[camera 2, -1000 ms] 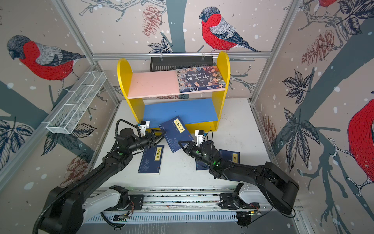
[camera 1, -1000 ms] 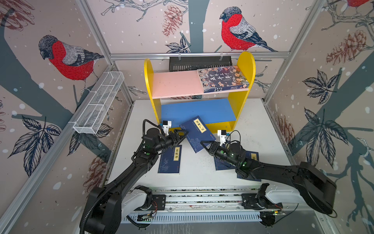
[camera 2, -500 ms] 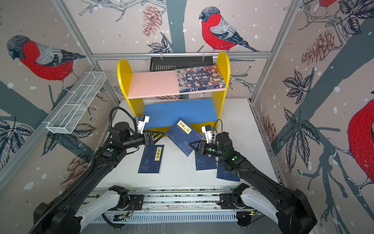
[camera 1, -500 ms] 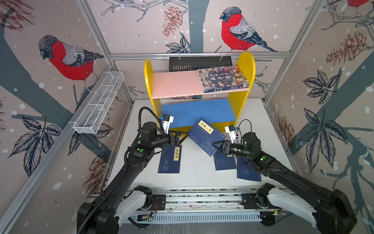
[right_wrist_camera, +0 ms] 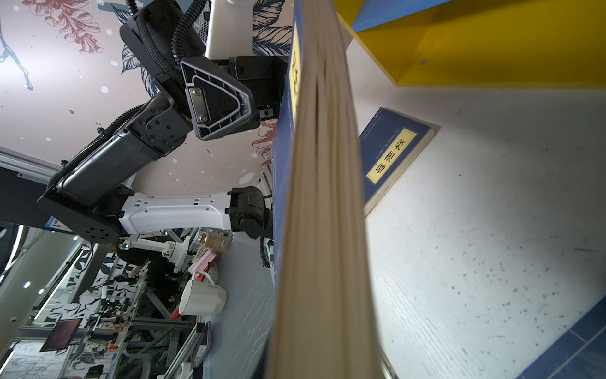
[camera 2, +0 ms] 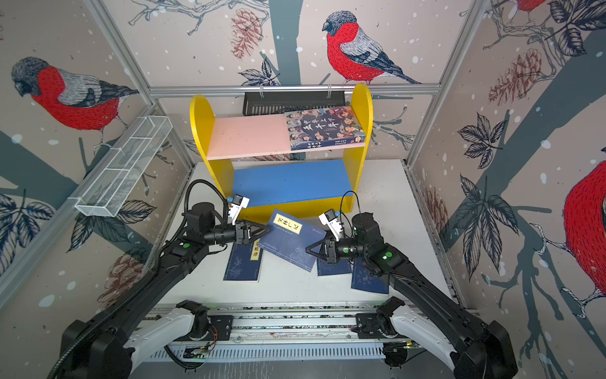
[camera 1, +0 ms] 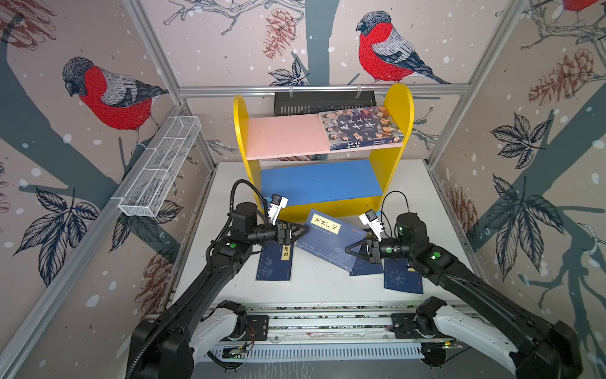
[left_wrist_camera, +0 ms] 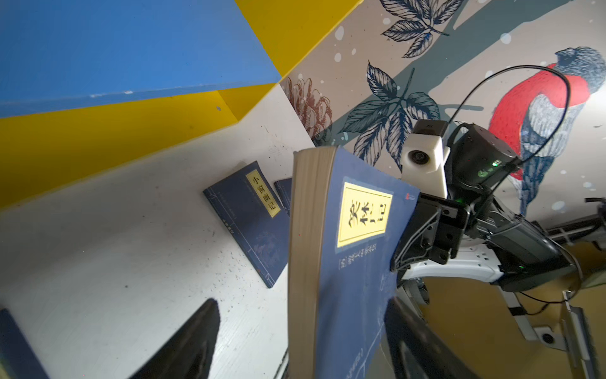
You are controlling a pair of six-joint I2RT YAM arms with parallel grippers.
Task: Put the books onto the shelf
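My right gripper (camera 1: 347,251) is shut on one edge of a navy book (camera 1: 328,239) with a yellow label, holding it tilted above the table in front of the shelf (camera 1: 398,108). My left gripper (camera 1: 306,229) is open, and the opposite corner of the held book (left_wrist_camera: 357,262) sits between its fingers (left_wrist_camera: 200,331). Three more navy books (camera 1: 273,262) (camera 1: 365,267) (camera 1: 401,279) lie flat on the table. A colourful book (camera 1: 360,126) lies on the right of the shelf's pink upper board (camera 1: 285,134). The blue lower board (camera 1: 321,182) is bare.
A white wire basket (camera 1: 160,167) hangs on the left wall. A black slotted tray (camera 1: 324,101) hangs on the rail behind the shelf. The arms' base rail (camera 1: 328,321) runs along the table's front edge. Patterned walls close in three sides.
My right arm has swung out to the right, turning the held book. My left gripper has barely moved, and the book's corner now stands between its fingers.
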